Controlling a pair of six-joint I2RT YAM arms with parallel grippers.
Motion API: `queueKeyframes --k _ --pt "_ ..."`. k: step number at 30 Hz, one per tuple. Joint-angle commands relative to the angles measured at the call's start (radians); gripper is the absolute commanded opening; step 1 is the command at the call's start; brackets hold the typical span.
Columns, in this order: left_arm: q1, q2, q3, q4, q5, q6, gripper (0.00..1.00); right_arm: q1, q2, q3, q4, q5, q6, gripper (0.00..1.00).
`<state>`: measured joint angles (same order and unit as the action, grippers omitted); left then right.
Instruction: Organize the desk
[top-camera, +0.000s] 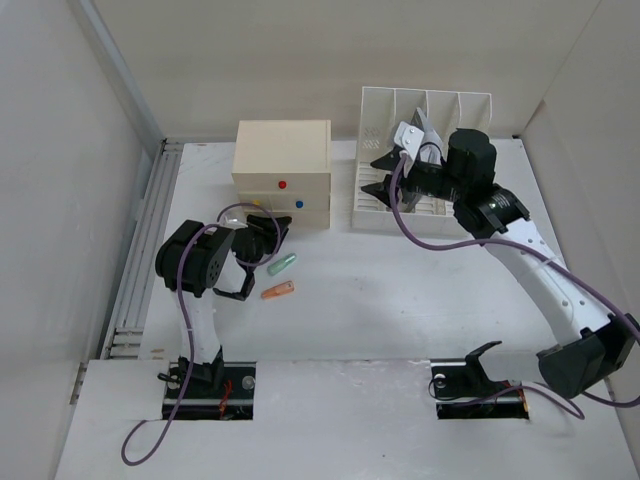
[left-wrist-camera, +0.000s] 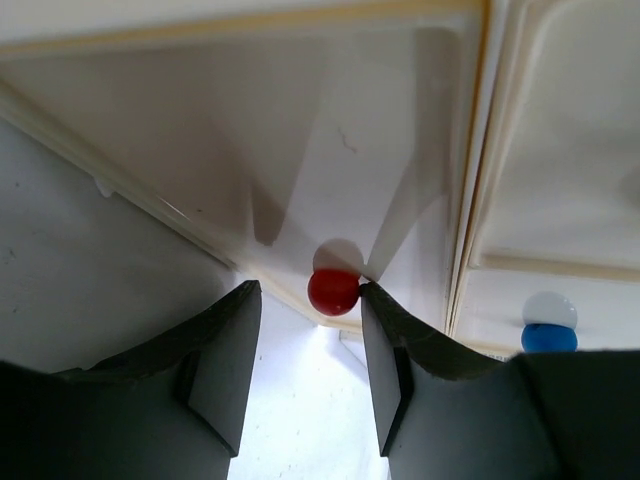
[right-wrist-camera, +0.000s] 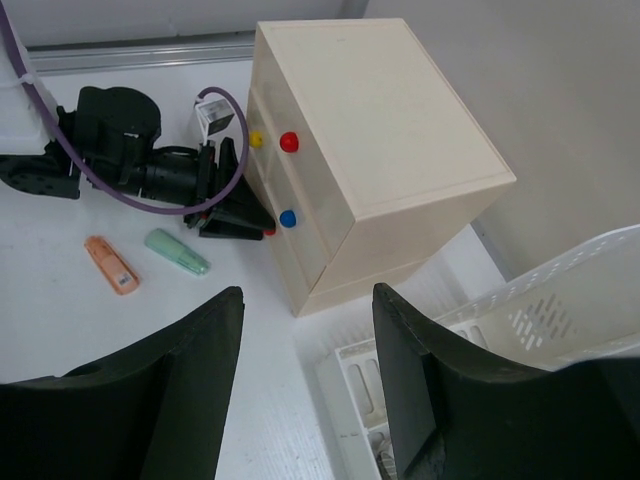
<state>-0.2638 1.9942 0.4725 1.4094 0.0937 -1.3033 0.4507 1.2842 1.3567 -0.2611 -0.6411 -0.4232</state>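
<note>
The white desk holds a cream four-drawer box and a white slotted file rack. A green marker and an orange marker lie in front of the box. My left gripper is open at the box's lowest drawer. In the left wrist view a red knob sits at the tips of my left gripper, touching the right finger. My right gripper is open and empty, above the rack's front left corner; the right wrist view shows it too.
A ribbed metal rail runs along the desk's left edge. White panels wall the desk. The box has red, yellow and blue knobs. A white object sits in the rack.
</note>
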Motion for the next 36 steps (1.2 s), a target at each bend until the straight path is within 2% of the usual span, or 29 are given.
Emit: queueKeyframes --k 1,6,13,19,23,36 --pt "0.012 0.011 0.034 0.589 -0.103 0.002 0.4 -0.009 0.007 0.002 0.026 -0.04 -0.011 0.59" --pt "0.012 0.002 0.043 0.577 -0.103 0.002 0.38 -0.009 0.007 0.002 0.017 -0.04 -0.011 0.59" --pt "0.012 0.002 0.052 0.566 -0.103 0.002 0.24 -0.009 0.016 0.002 0.017 -0.049 -0.011 0.59" --pt "0.003 0.002 -0.011 0.6 -0.103 -0.007 0.13 -0.009 0.017 0.002 0.017 -0.058 -0.011 0.59" --pt "-0.008 0.002 -0.072 0.663 -0.103 -0.016 0.13 -0.009 0.017 0.002 0.017 -0.058 -0.011 0.59" --pt "-0.074 -0.084 -0.253 0.663 -0.094 0.021 0.11 -0.009 0.017 0.002 0.017 -0.078 -0.02 0.59"
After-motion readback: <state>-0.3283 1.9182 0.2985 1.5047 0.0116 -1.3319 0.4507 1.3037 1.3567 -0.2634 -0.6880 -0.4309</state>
